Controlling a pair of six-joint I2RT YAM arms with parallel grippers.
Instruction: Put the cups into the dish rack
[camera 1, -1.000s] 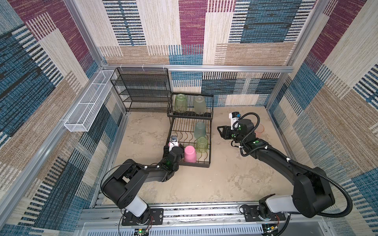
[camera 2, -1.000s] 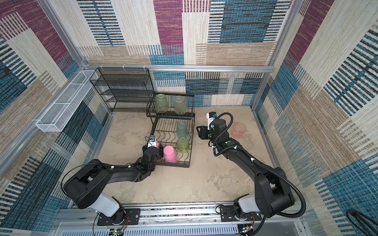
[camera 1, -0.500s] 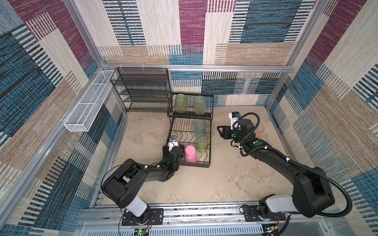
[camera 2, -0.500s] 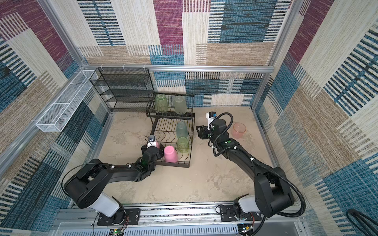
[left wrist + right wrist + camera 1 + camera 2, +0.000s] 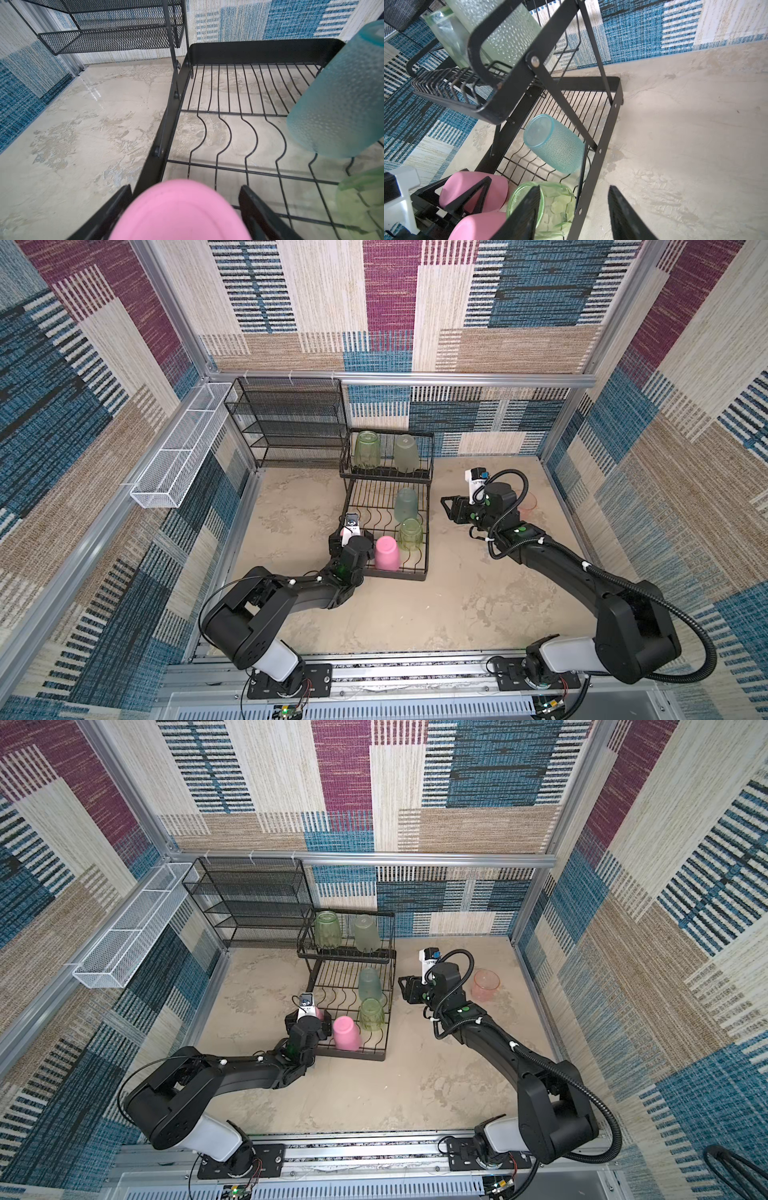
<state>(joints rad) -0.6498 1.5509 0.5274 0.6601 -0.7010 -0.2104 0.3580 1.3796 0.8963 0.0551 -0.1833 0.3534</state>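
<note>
**Dish rack** [image 5: 167,116]: black wire, two tiers. A raised railed shelf stands at the back and a low tray with curved dividers in front.

- Raised shelf: ribbed green cup [image 5: 368,448] and frosted pale green cup [image 5: 405,452], side by side, bases up, well beyond both sets of fingers.
- Low tray, right side: frosted teal cup [image 5: 554,143] and second ribbed green cup [image 5: 542,209], bases up. Both sit just across the right rail from the right gripper's fingertips.
- Low tray, front: opaque pink cup [image 5: 387,552], base up, just outside the left gripper's right finger.
- Low tray, left rail: second opaque pink cup [image 5: 178,212], base up, between the left gripper's fingers. I cannot tell whether it rests on the wires.

**Table** [image 5: 436,614]: clear ribbed pink cup [image 5: 485,984], upright and mouth up, behind the right wrist and well back from those fingertips.

**Left gripper** [image 5: 185,187]: fingers spread wide, one on each side of the second opaque pink cup. A thin gap shows at the right finger. Contact at the other finger is too blurred to tell.

**Right gripper** [image 5: 574,187]: fingers parted with nothing between them, hanging beside the tray's right rail.

**Against a second earlier:** every cup stands where it stood, and both arms are in nearly the same pose.

**Finish of the cups:** the greens and the teal are translucent and the teal is pebbled. The two pinks in the tray are solid and matte.
</note>
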